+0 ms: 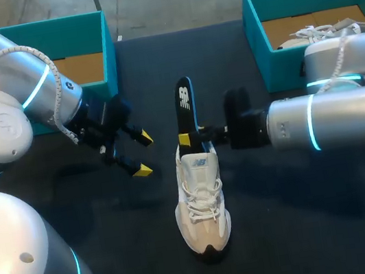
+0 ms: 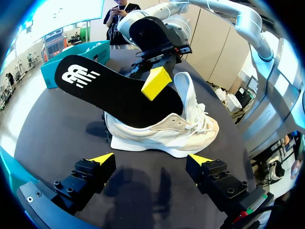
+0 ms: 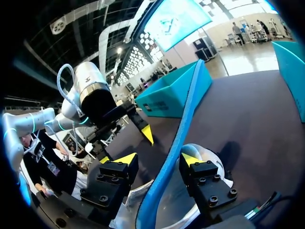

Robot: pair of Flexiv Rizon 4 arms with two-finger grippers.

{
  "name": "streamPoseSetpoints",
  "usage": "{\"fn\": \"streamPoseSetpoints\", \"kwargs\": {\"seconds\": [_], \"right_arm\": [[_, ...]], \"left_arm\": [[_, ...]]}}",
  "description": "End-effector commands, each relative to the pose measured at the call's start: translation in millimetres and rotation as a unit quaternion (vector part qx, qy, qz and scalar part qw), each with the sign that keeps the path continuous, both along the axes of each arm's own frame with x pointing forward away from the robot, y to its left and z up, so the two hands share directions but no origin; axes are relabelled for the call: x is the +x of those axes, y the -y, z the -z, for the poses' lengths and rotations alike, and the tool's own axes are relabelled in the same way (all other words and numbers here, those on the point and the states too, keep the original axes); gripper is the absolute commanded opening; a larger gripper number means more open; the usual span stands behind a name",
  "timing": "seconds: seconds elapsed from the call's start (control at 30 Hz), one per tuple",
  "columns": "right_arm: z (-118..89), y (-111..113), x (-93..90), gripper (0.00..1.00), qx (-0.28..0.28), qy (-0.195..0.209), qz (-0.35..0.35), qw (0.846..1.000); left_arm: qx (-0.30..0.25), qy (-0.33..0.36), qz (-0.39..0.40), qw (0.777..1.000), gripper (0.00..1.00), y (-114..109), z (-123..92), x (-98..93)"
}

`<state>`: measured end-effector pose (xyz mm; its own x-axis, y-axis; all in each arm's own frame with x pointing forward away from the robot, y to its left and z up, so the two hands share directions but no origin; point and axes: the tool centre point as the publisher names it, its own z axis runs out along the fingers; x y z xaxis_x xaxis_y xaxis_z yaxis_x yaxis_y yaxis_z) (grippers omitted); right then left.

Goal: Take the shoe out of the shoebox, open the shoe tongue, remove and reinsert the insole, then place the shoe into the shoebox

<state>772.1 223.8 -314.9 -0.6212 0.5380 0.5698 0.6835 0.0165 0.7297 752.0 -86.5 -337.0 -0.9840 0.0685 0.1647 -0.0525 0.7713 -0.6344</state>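
Gripping insole (image 2: 114, 95), right tool (image 3: 158, 160); left tool (image 2: 151, 158) spread

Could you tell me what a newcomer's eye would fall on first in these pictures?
First, the black insole sticking up out of the white shoe in the middle of the table, held between the fingers of the right gripper. To the shoe's left hangs the left gripper, open and empty. At the table's far corners sit the teal left box and right box, the latter holding a second shoe.

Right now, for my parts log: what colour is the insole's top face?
The insole: black, white logo; best in left wrist view.
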Motion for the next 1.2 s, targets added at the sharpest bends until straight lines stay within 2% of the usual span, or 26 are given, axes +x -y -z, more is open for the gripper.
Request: {"fn": "streamPoseSetpoints", "kwargs": {"seconds": [0.03, 0.27, 0.33, 0.43, 0.73, 0.9, 1.03, 1.2], "right_arm": [[8, -2, 5.4, 0.54, -0.168, -0.220, -0.301, 0.912], [12, 0, 5.8, 0.44, -0.158, -0.225, -0.299, 0.914], [13, 1, 6.2, 0.33, -0.157, -0.225, -0.299, 0.914], [15, 1, 6.4, 0.00, -0.147, -0.222, -0.297, 0.917], [12, 2, 8.9, 0.00, -0.100, -0.208, -0.292, 0.928], [4, 1, 10.5, 0.00, -0.040, -0.186, -0.288, 0.938], [6, 1, 10.8, 0.00, -0.002, -0.175, -0.285, 0.942], [7, 1, 13.5, 0.00, 0.012, -0.166, -0.283, 0.944]], "left_arm": [[0.001, 0.000, 0.000, 1.000, 1.00, 0, 0, -0.1], [0.001, 0.000, 0.000, 1.000, 1.00, 0, 0, -0.1], [0.001, 0.000, 0.000, 1.000, 1.00, 0, 0, -0.1], [0.001, 0.000, 0.000, 1.000, 1.00, 0, 0, -0.1], [0.001, 0.000, 0.000, 1.000, 1.00, 0, 0, -0.1], [0.001, 0.000, 0.000, 1.000, 1.00, 0, 0, -0.1], [0.001, 0.000, 0.000, 1.000, 1.00, 0, 0, -0.1], [0.001, 0.000, 0.000, 1.000, 1.00, 0, 0, -0.1]]}}
